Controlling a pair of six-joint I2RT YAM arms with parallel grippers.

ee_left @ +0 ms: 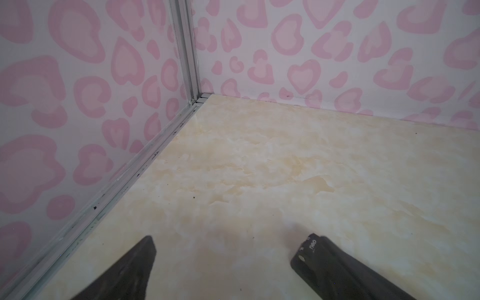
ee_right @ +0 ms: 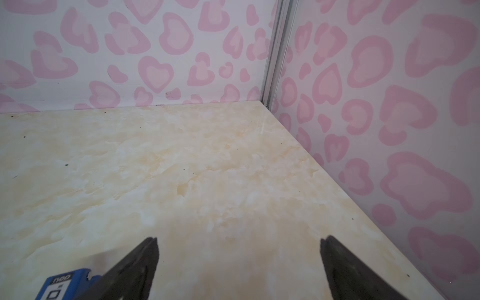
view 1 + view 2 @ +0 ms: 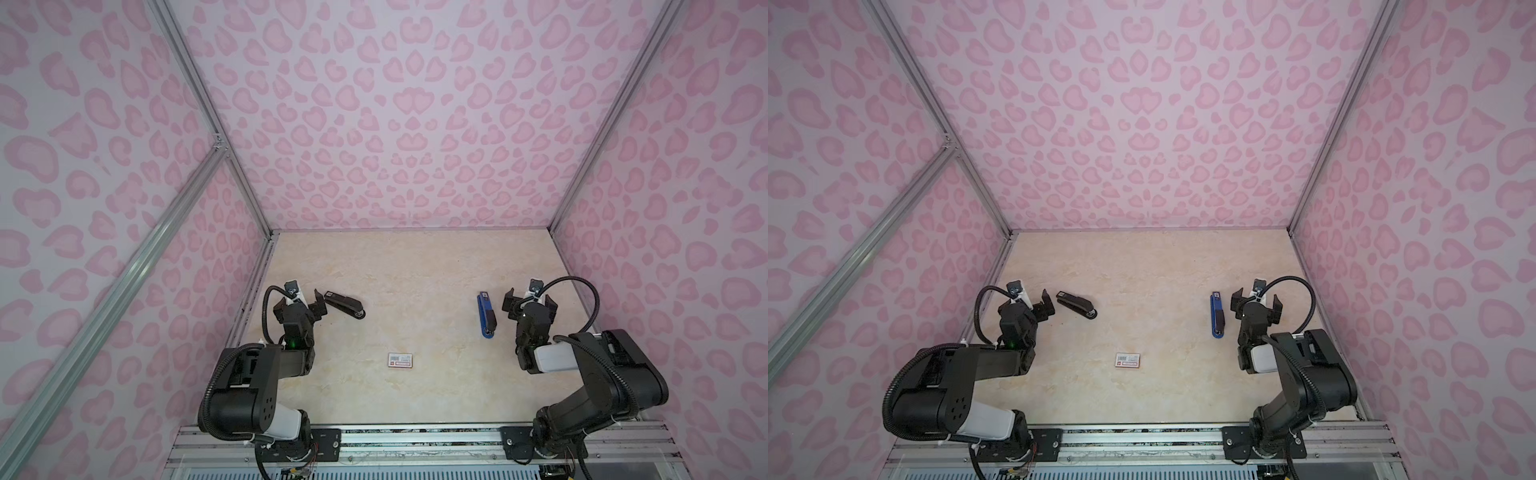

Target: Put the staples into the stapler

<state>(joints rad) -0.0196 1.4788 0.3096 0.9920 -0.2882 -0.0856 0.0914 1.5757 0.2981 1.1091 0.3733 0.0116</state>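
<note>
Left tool (image 3: 300, 306) and right tool (image 3: 530, 302): jaws apart, empty. Black stapler (image 3: 344, 304) lies beyond-left of the white box (image 3: 400, 360), blue stapler (image 3: 486, 315) beyond-right.

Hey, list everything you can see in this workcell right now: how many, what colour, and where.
black stapler: one, black, lying on the table's left side, close beside the left pincer
blue stapler: one, blue with a black part, lying on the right side, beside the right pincer
small box: one, white with red label and barcode, front middle, apart from both staplers
loose staples: none in view
table: one, cream marbled
walls: three, pale with pink hearts, around the table
left arm, right arm: two, black and white, based at the front rail
left pincer: one, black, open, empty
right pincer: one, black, open, empty
</note>
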